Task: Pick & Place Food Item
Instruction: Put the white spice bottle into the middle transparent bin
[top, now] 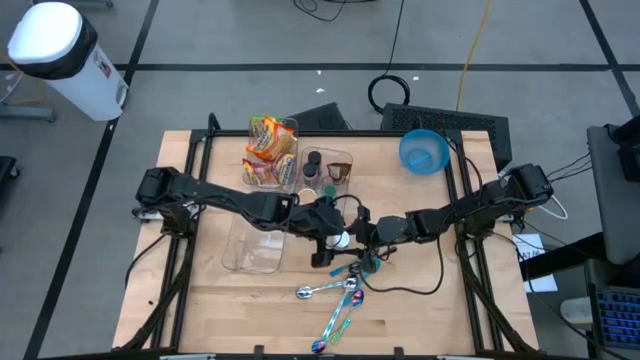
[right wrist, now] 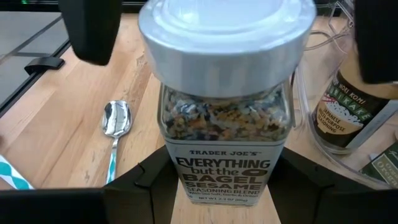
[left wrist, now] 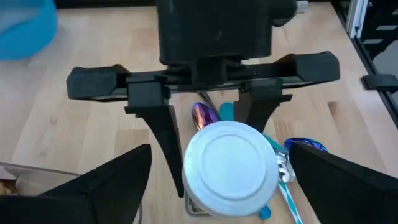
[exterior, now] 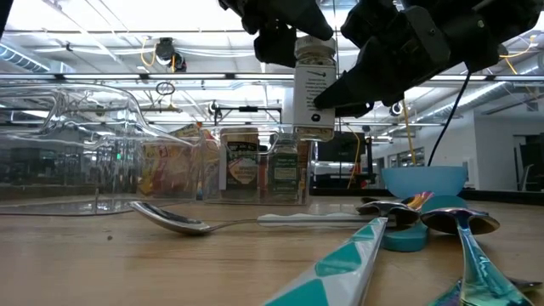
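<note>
The jar of Everything but the Bagel seasoning [right wrist: 217, 124] hangs upright in the air above the middle of the table [top: 420, 310], its long axis vertical and its silver lid [left wrist: 231, 163] uppermost. The right gripper [right wrist: 217, 186] clamps it low on the body, its two fingers pressed against opposite sides of the label. The left gripper [left wrist: 214, 186] sits right at the lid end, its fingers spread wide to either side of the cap and not touching it, so the jar lies straight ahead of that claw, between its open fingers, and lower down between the right claw's closed ones. In the low view the jar [exterior: 314, 89] floats well clear of the wood, with both dark arms crowding in from above. Both grippers are at the jar; only the right one carries it. This looks like a handover, though which way it runs cannot be told. Below lie several spoons [top: 322, 290], some with patterned teal handles. Behind stand a clear bin [top: 275, 150] with snack packets and other seasoning jars [right wrist: 351, 112], an empty clear container [top: 252, 245] lying beside it, and a blue bowl [top: 424, 151] toward the far right corner.
</note>
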Tool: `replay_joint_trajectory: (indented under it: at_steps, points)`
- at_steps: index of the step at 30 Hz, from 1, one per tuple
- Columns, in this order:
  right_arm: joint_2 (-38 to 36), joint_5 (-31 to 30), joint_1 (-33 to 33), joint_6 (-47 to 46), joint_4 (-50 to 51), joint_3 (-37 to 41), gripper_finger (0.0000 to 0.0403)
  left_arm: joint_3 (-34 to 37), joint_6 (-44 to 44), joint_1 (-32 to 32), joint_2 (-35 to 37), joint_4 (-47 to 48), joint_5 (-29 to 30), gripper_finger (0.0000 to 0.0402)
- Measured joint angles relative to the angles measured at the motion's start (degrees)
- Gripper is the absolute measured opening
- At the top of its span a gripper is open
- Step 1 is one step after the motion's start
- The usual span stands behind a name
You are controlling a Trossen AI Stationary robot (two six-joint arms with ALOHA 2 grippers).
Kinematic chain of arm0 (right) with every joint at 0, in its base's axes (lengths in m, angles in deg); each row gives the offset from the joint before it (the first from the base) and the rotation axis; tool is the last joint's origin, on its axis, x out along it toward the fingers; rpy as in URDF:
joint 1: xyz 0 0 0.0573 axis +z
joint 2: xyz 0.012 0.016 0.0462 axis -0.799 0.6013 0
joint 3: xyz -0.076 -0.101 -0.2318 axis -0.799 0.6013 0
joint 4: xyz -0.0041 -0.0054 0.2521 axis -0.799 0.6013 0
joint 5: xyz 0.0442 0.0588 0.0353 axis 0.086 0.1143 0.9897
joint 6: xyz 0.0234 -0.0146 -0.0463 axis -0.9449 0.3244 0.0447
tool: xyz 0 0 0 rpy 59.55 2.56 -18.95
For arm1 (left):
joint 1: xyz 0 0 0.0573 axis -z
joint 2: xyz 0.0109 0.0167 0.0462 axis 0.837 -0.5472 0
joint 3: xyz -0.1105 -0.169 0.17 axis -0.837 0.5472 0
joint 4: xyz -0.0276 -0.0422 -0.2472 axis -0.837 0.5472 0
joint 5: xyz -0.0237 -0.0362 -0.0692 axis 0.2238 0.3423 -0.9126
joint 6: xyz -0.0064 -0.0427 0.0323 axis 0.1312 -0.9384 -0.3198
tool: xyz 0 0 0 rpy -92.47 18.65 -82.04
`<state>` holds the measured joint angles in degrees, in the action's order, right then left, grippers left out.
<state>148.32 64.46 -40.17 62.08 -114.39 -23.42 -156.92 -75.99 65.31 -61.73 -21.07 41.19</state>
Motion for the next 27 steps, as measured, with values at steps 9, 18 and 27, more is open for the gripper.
replay_joint_trajectory:
  at_steps: [9, 18, 27]
  points:
    - [0.00, 0.04, 0.00, 0.02, -0.05, 0.00, 0.0189, -0.01, -1.99, 0.26, -0.12, -0.15, 0.00, 0.0243]
    - [0.00, -0.02, -0.02, 0.10, -0.35, 0.00, 0.0189, -0.34, -2.06, 0.74, 0.44, 0.16, 1.48, 0.0210]
    - [-4.12, 0.14, 0.00, -2.46, 1.93, 0.02, 0.0343, -1.27, -0.50, 1.77, 11.07, 2.34, 11.66, 0.0210]
